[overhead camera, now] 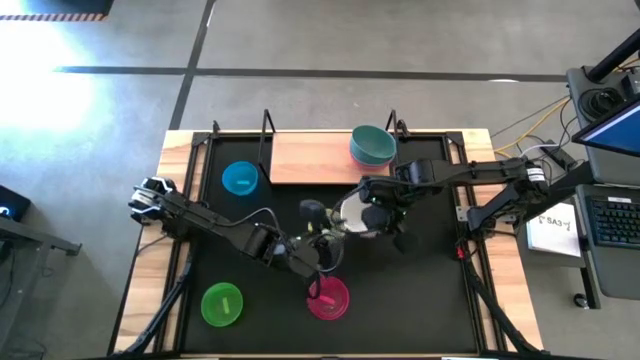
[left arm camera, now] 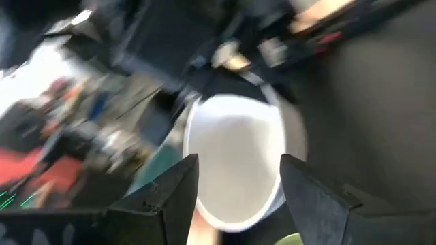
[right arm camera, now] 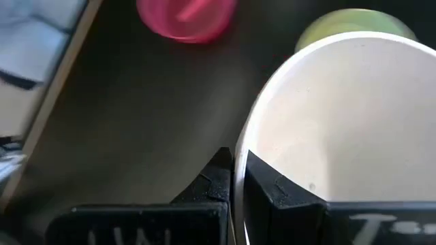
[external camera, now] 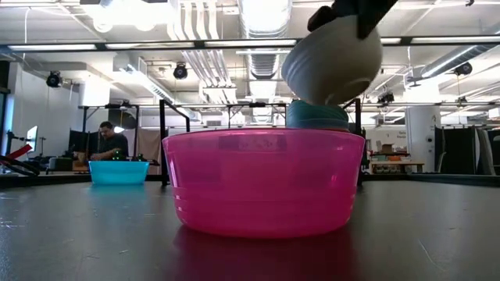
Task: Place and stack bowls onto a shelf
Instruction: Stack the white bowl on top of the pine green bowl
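My right gripper (overhead camera: 378,214) is shut on a white bowl (overhead camera: 355,216) above the middle of the black mat; in the low view the bowl (external camera: 332,66) hangs tilted in the air. My left gripper (left arm camera: 238,163) is open and empty, just on the near-left side of the white bowl (left arm camera: 235,160). A teal bowl (overhead camera: 372,146) sits on the right end of the wooden shelf (overhead camera: 305,160). A blue bowl (overhead camera: 240,179), a green bowl (overhead camera: 222,305) and a magenta bowl (overhead camera: 328,297) rest on the mat. My right gripper holds the white bowl by its rim (right arm camera: 238,158), one finger inside the bowl and one outside against its wall. The bowl is lifted clear of the mat and tilted, its bottom (external camera: 312,78) facing down and to one side.
The black mat (overhead camera: 430,280) covers most of the table, with black uprights (overhead camera: 268,125) at the shelf's ends. The magenta bowl (external camera: 262,183) stands close to the near edge. A person (external camera: 105,144) sits in the room beyond the table.
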{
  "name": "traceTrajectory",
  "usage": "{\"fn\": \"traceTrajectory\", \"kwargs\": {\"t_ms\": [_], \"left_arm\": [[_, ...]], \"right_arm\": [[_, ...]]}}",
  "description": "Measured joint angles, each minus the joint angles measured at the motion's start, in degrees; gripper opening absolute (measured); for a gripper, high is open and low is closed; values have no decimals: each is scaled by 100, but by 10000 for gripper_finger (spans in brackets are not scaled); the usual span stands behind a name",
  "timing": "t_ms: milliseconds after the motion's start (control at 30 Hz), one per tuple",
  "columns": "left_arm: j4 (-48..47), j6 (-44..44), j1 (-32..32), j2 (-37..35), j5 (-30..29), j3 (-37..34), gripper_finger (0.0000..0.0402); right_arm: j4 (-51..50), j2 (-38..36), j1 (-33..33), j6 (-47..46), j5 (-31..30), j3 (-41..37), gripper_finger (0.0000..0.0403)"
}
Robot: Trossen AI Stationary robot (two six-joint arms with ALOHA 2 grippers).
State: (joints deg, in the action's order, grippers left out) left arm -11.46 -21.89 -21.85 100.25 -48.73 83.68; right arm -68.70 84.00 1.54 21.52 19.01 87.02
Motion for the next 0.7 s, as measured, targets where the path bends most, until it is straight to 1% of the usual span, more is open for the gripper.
{"fn": "traceTrajectory", "kwargs": {"t_ms": [67, 167, 300, 367, 400, 600, 633, 700], "left_arm": [[-16, 143, 0, 0, -442, -2, 190], [-56, 346, 0, 0, -746, -3, 190], [-127, 484, -6, 0, -1142, -4, 190], [-152, 495, -6, 0, -1394, -7, 190], [-152, 498, -4, 0, -1467, -7, 190], [-151, 496, -2, -2, -1521, -9, 190], [-151, 494, -2, -2, -1521, -9, 190], [-155, 494, -6, -2, -1521, -9, 190]], "right_arm": [[-5, -86, -120, 9, -311, 75, 8], [27, -232, -340, 109, -833, 234, 8], [522, -405, -705, 155, -2165, 295, 8], [791, -429, -973, 169, -2681, 291, 8], [847, -429, -1126, 207, -2795, 291, 8], [1117, -150, -2010, 459, -2750, 269, 8], [1118, -85, -2116, 466, -2713, 267, 8], [1108, 30, -2300, 463, -2422, 256, 8]]}}
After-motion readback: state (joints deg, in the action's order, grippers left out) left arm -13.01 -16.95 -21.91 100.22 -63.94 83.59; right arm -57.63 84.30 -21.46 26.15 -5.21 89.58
